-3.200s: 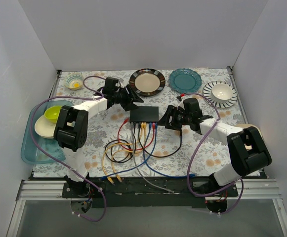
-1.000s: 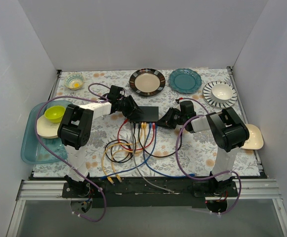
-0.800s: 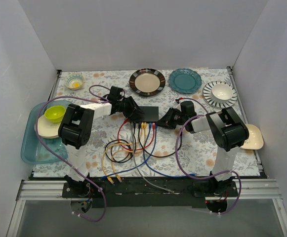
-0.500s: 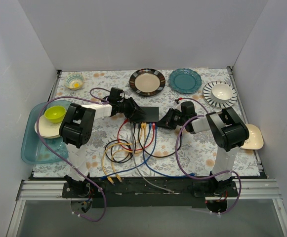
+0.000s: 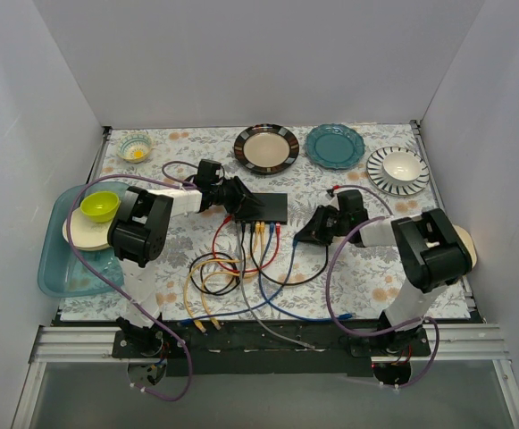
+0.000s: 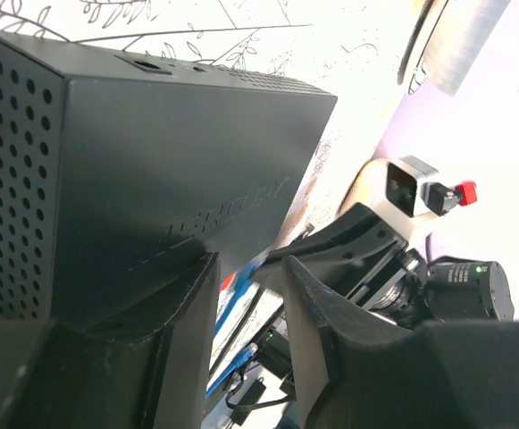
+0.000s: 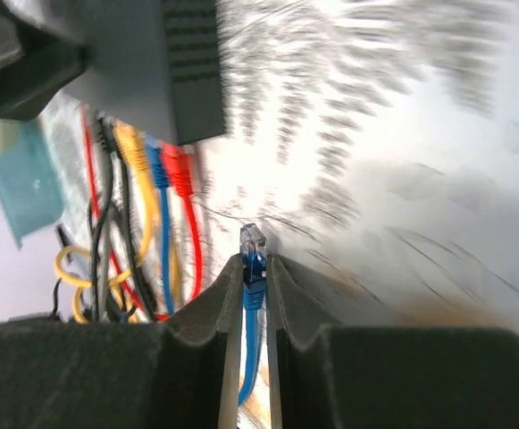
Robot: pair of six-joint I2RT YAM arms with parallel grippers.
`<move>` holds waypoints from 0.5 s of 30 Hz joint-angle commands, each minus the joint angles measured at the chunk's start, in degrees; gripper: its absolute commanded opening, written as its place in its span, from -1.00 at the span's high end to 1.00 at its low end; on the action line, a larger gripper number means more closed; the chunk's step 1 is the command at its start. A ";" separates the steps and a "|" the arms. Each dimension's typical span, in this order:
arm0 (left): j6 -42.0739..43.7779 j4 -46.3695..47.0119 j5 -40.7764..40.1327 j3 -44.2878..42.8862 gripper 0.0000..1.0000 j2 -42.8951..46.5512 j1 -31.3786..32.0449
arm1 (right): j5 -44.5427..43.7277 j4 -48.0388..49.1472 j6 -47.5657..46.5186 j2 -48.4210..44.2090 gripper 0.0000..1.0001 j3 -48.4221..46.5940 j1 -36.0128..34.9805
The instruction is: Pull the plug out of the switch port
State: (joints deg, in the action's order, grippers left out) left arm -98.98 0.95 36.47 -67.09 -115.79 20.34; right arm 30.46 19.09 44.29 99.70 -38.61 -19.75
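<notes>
The black switch (image 5: 263, 206) lies flat mid-table, seen large in the left wrist view (image 6: 152, 161) and at the top left of the right wrist view (image 7: 192, 80). My right gripper (image 7: 255, 261) is shut on a blue plug (image 7: 254, 241). The plug is out of its port and a short way right of the switch's socket row. From above, that gripper (image 5: 305, 234) hovers off the switch's front right corner. My left gripper (image 5: 235, 204) sits at the switch's left end. Its jaws (image 6: 250, 264) stand a narrow gap apart with nothing between, and one finger (image 6: 183, 304) lies against the casing.
Red (image 7: 180, 170), blue (image 7: 156, 165) and yellow (image 7: 129, 147) cables are plugged into the switch. Cable loops (image 5: 214, 268) spread toward the near edge. Plates (image 5: 266, 147) (image 5: 335, 145) (image 5: 397, 170) line the back. A teal tray (image 5: 54, 268) with bowls sits at the left.
My right gripper has drawn back from the switch's right front corner, to the right and nearer, with the blue plug in it. The left gripper stays at the switch's left end.
</notes>
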 commanded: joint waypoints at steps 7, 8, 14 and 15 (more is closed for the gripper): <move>1.33 -3.06 -3.60 2.84 0.31 1.09 -2.14 | -19.04 -18.74 -6.32 -10.32 0.30 -0.84 8.06; 1.42 -3.06 -3.60 2.84 0.31 1.09 -2.49 | -18.42 -17.87 -6.06 -10.49 0.18 -1.11 7.80; 1.77 -3.15 -3.42 2.32 0.29 1.44 -2.85 | -16.93 -13.47 -5.36 -12.61 -0.33 -6.10 1.74; 1.95 -3.24 -3.42 2.23 0.29 1.35 -2.85 | -15.10 -13.03 -5.71 -11.03 -0.33 -7.26 0.95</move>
State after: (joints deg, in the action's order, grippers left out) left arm -99.26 1.78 36.91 -66.06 -115.42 17.87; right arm 14.26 5.06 40.25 88.25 -39.66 -15.07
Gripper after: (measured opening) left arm 0.348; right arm 0.654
